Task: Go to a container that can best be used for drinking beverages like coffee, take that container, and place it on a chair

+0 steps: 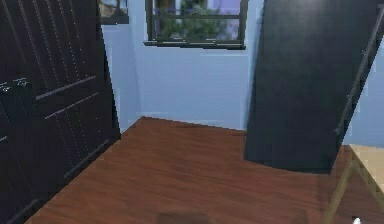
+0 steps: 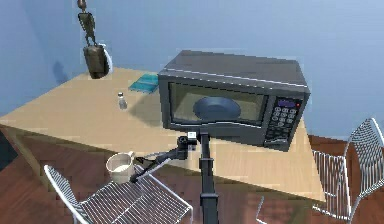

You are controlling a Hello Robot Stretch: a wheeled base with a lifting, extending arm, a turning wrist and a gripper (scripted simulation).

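The table [image 2: 70, 125] is stretching across the arm side view, carrying a microwave [image 2: 235, 98] toward its far side. In the forward view a dark cupboard [image 1: 50, 100] is standing at the left and a window [image 1: 196, 22] is showing in the blue wall. A wire chair [image 2: 95, 203] is sitting at the table's near edge, low in the arm side view's left, and another chair [image 2: 345, 172] is standing at its right. The arm [image 2: 207, 185] is rising from the bottom edge, with the end effector [image 2: 137, 178] pointing left toward a cream mug [image 2: 120, 165]. The mug is off the table, just past its near edge, over the wire chair. Because the mug is right at the fingers, I cannot tell whether the end effector is holding anything or how its fingers are set. A small shaker [image 2: 121, 99] is standing farther back. The going-to step is looking done; the take is looking done too, and at most setting the mug on a chair is remaining.
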